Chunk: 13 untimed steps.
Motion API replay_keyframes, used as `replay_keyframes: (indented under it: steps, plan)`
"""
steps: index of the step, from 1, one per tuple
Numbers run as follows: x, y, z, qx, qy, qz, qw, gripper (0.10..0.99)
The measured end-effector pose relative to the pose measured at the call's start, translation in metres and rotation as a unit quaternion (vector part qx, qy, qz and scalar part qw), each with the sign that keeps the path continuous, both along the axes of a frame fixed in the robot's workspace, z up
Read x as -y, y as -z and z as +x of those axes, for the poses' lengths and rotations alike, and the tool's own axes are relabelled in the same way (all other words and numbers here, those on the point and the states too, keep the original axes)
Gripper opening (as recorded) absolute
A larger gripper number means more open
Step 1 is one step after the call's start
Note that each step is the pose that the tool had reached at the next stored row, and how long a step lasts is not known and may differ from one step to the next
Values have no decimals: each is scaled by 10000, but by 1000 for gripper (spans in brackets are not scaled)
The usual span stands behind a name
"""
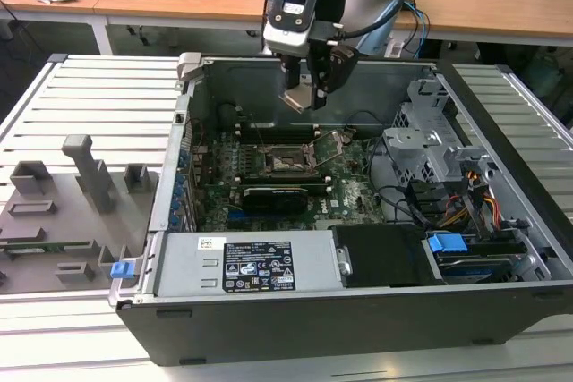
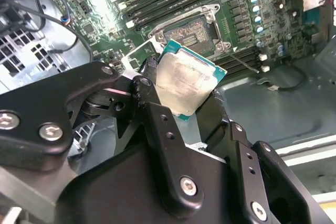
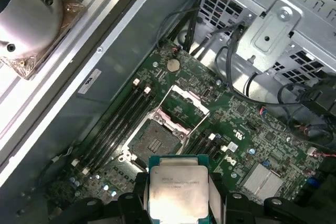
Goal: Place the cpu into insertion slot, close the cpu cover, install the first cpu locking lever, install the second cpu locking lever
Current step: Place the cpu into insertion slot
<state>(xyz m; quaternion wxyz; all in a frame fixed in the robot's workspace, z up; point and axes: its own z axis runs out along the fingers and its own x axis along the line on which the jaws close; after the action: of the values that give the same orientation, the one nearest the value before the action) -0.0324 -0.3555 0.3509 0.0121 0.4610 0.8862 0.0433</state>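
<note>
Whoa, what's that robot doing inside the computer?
The robot's pincer is holding a small silvery chip up above the green board inside an open computer case. The square socket for it sits empty on the board below, with its metal cover flipped open. The chip isn't in yet.
</note>
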Motion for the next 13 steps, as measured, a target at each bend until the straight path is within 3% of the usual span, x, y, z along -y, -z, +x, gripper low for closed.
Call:
replay_keyframes:
  steps: [7, 12, 13]
  plan:
    - [0, 32, 0, 0, 622, 0, 9981, 541]
    - [0, 80, 0, 0, 1148, -1, 9934, 541]
    - [0, 90, 0, 0, 1289, -2, 9917, 541]
